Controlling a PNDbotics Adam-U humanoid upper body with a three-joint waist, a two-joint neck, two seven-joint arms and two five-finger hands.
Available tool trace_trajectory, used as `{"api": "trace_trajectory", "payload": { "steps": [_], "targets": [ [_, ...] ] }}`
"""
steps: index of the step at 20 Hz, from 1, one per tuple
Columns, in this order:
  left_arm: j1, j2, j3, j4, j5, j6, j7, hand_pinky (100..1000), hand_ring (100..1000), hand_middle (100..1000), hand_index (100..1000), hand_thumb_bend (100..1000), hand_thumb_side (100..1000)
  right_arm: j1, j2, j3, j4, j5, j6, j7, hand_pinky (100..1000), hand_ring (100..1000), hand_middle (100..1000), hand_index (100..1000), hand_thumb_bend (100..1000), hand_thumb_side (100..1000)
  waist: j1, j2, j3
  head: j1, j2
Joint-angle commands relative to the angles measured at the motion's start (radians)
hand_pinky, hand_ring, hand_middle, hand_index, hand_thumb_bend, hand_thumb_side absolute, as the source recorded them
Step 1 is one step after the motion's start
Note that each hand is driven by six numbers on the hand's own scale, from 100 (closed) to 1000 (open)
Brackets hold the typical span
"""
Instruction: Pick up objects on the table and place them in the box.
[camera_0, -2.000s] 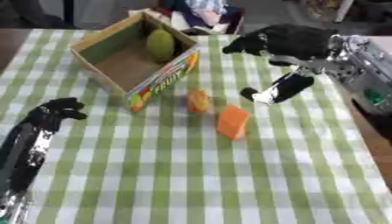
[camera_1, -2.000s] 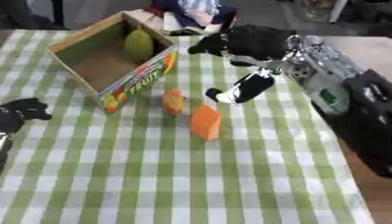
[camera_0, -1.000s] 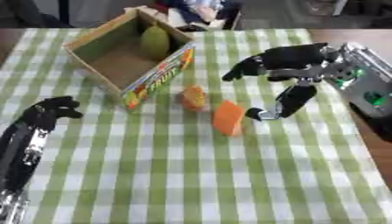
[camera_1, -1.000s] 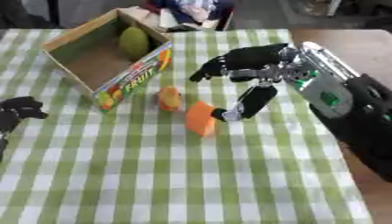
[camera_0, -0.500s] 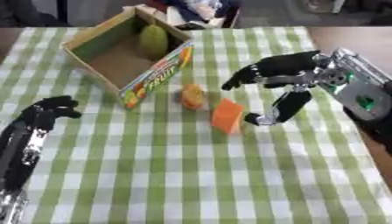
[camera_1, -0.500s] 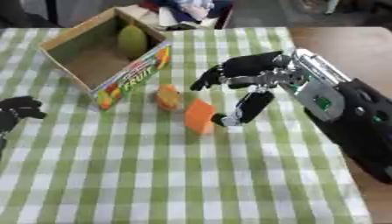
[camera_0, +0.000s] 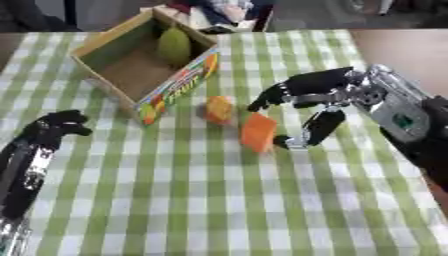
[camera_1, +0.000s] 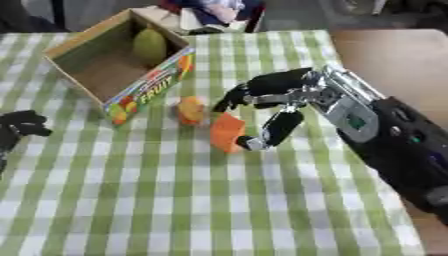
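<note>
While the right hand (camera_0: 319, 100) is held spread above the green-checked table (camera_0: 219, 200), its thumb is set just beside the right edge of an orange block (camera_0: 258, 131) and its fingers are arched over the block's top, though actual contact cannot be made out. A smaller orange-yellow object (camera_0: 219, 109) is seen just left of the block, near the open cardboard box (camera_0: 179, 87) (a green pear-like fruit (camera_0: 174, 45) already lies inside). The left hand (camera_0: 54, 128) is held above the table's left edge, fingers curled on nothing.

home-like, checked tablecloth (camera_0: 219, 200)
</note>
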Motion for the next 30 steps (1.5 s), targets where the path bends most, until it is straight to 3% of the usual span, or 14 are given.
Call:
{"api": "trace_trajectory", "payload": {
  "steps": [1,17,25,30],
  "targets": [
    [-0.007,0.020,0.004,-0.013,0.002,-0.002,-0.003,847,673,702,827,100,897,-0.024,-0.004,-0.005,0.005,0.000,-0.013,0.005,775,853,861,974,192,551,0.001,-0.013,0.000,-0.003,0.001],
    [-0.007,0.019,0.003,-0.012,0.003,-0.002,-0.005,848,674,703,827,100,898,-0.038,0.026,0.003,0.050,0.038,-0.009,0.004,777,853,864,969,232,520,0.001,-0.014,0.005,-0.008,0.004],
    [-0.007,0.019,0.003,-0.012,0.003,-0.002,-0.006,848,674,704,827,100,898,-0.036,0.028,-0.005,0.084,0.080,-0.012,-0.002,887,922,920,981,255,503,0.001,-0.014,0.005,-0.008,0.005],
    [-0.006,0.018,0.003,-0.012,0.003,-0.002,-0.006,849,674,704,827,100,898,-0.038,0.037,-0.013,0.111,0.102,-0.021,-0.007,894,935,921,981,255,496,0.002,-0.013,0.005,-0.008,0.007]
  ]
}}
